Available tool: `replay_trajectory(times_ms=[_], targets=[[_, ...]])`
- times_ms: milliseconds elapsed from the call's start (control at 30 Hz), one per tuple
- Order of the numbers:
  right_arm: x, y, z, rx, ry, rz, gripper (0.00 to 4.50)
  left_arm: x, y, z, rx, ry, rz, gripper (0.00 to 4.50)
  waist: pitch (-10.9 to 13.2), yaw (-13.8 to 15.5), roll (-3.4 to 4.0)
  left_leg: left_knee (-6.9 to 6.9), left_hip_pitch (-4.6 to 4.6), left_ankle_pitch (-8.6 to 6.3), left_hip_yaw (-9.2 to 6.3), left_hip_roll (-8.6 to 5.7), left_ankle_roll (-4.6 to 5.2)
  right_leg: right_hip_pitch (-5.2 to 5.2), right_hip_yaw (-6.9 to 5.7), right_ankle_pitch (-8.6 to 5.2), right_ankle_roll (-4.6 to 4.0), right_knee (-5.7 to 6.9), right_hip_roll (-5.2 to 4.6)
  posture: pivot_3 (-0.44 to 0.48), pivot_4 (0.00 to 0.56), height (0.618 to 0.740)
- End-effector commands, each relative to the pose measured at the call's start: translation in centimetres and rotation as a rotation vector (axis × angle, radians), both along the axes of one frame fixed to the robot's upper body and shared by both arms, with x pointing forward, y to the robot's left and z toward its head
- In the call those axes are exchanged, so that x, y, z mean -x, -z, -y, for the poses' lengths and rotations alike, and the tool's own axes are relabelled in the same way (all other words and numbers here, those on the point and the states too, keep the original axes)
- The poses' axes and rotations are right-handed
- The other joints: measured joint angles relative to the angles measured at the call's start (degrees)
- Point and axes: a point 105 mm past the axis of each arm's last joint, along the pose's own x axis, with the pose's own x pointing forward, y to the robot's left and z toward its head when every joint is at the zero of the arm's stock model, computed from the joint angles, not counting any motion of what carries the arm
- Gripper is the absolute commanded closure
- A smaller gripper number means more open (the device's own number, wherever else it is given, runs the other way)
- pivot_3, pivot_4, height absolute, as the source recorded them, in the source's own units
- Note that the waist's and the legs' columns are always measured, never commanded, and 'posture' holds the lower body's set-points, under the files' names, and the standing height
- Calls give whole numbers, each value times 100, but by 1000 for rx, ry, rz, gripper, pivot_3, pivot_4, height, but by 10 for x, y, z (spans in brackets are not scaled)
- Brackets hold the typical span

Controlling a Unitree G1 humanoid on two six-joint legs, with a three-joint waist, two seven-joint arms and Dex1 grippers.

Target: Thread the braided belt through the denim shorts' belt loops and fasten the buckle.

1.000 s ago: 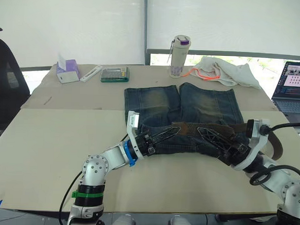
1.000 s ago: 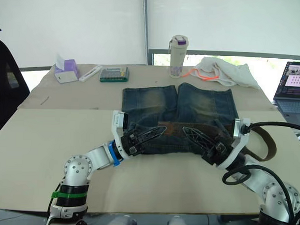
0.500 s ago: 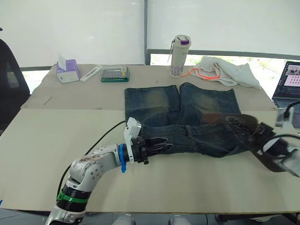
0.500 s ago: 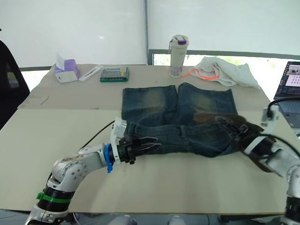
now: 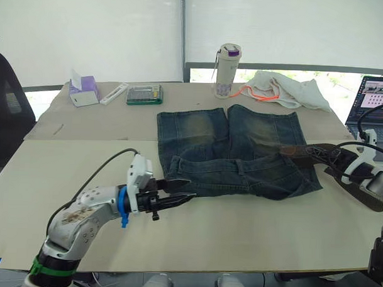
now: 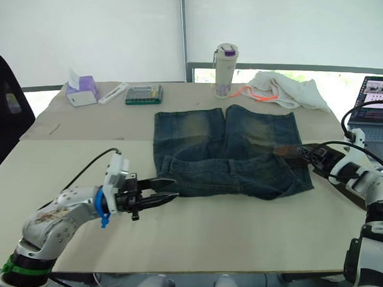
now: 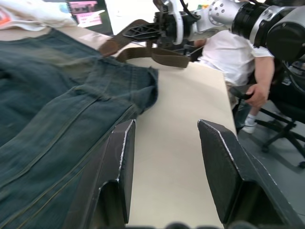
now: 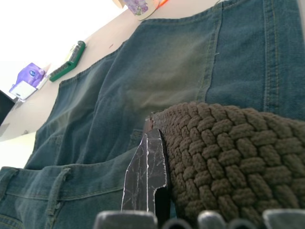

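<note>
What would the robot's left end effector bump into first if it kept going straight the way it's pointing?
Probably the denim shorts. The left end effector is open and points across the table at the shorts' waistband edge, which lies just past its fingertips. How high the tips ride above the table is hard to judge.

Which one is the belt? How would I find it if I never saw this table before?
Find the dark blue denim shorts spread flat mid-table. At their edge on the robot's right, the right gripper holds a dark brown braided belt. Unlike the black cables nearby, it is flat and woven.
</note>
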Motion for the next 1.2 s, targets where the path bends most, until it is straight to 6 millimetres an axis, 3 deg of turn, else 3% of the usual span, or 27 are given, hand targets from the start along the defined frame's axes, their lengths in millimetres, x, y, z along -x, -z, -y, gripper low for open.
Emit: replay_trajectory(times_ms=[33, 133, 400, 567, 700, 1067, 1200], targets=[[0, -18, 12, 54, 11, 62, 4500, -10, -15, -16, -12, -55, 101, 2298, 0, 10, 0, 1, 1, 0, 0, 0, 0, 1, 0, 0, 0, 1, 0, 0, 150, 740], [1, -18, 17, 61, 25, 62, 4500, -20, -29, -18, -21, -70, 173, 2298, 0, 15, -1, 3, 0, 0, 0, -1, 0, 2, 0, 1, 1, 1, 0, 0, 150, 740], [4, -16, 29, 64, 71, 60, 4500, -20, -56, 4, -8, 39, 255, 2298, 1, -8, -1, 0, 1, 0, 1, -2, -1, 1, 1, 1, 2, 2, -1, 0, 150, 740], [3, -12, 32, 61, 102, 66, 4500, -21, -58, 8, -14, 59, 259, 2298, 1, -26, -1, 0, 2, 0, 2, -1, -1, 1, 1, 1, 2, 4, -1, 0, 150, 740], [2, -4, 23, 84, 58, 43, 4500, -24, -56, 10, -11, 51, 255, 2298, 1, -32, -1, 0, 3, 0, 2, -1, -1, 2, 1, 1, 3, 4, 0, 0, 150, 740], [8, 1, 6, -50, -45, 38, 4500, -22, -50, 12, -26, 80, 241, 2298, 1, -25, -1, 2, 2, 0, 2, -2, -1, 2, 2, 1, 3, 4, 0, 0, 150, 740], [5, 0, 13, -57, 17, 59, 4500, -23, -48, 11, -31, 80, 240, 2298, 1, -29, -1, 2, 3, 0, 2, -2, -1, 2, 2, 1, 3, 6, 0, 0, 150, 740]])
